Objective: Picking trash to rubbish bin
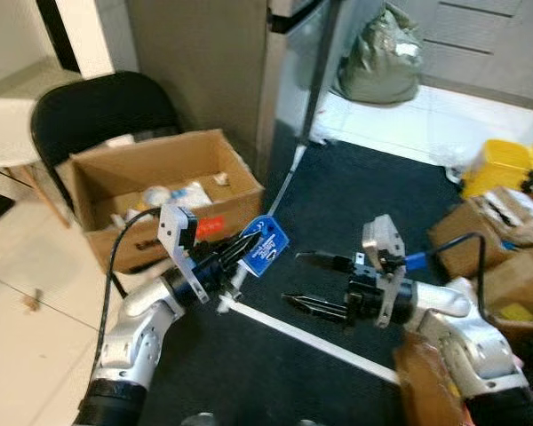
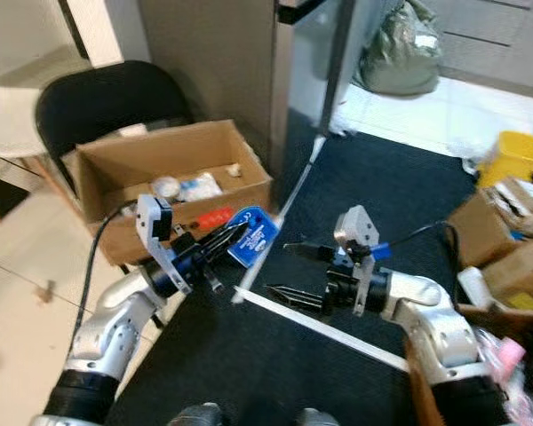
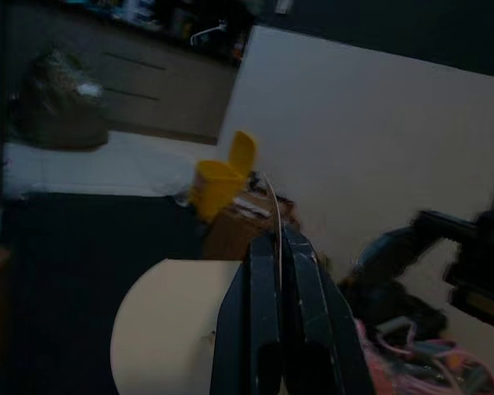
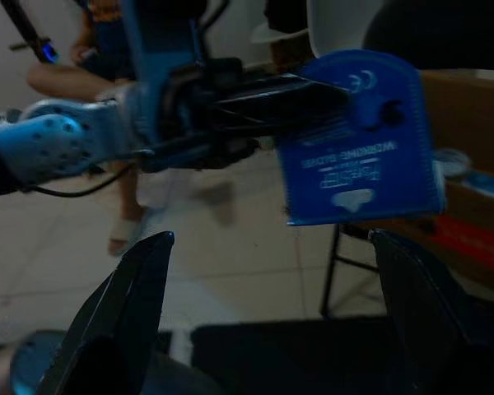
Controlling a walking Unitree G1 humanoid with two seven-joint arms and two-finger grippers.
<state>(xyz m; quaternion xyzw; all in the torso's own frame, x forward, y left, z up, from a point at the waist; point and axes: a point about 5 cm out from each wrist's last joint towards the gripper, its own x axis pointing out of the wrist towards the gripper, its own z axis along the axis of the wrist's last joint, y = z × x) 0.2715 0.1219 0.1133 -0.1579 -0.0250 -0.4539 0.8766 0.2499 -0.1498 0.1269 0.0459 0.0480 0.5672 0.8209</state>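
Note:
My left gripper point(image 1: 249, 246) is shut on a flat blue packaging card point(image 1: 266, 245), held in the air just right of the open cardboard box point(image 1: 102, 169) that holds several bits of trash. The card's blue printed face point(image 4: 358, 152) shows in the right wrist view, and its pale back point(image 3: 169, 321) in the left wrist view. My right gripper point(image 1: 304, 280) stands open over the dark carpet, its fingertips pointing left toward the card, with nothing between them.
A black chair point(image 1: 98, 111) stands behind the box. A white tape line point(image 1: 311, 339) crosses the dark carpet. Cardboard boxes point(image 1: 480, 231) and a yellow container point(image 1: 497, 164) sit at the right, a filled green bag point(image 1: 377, 58) at the back. A person's legs point(image 4: 107, 99) stand in the right wrist view.

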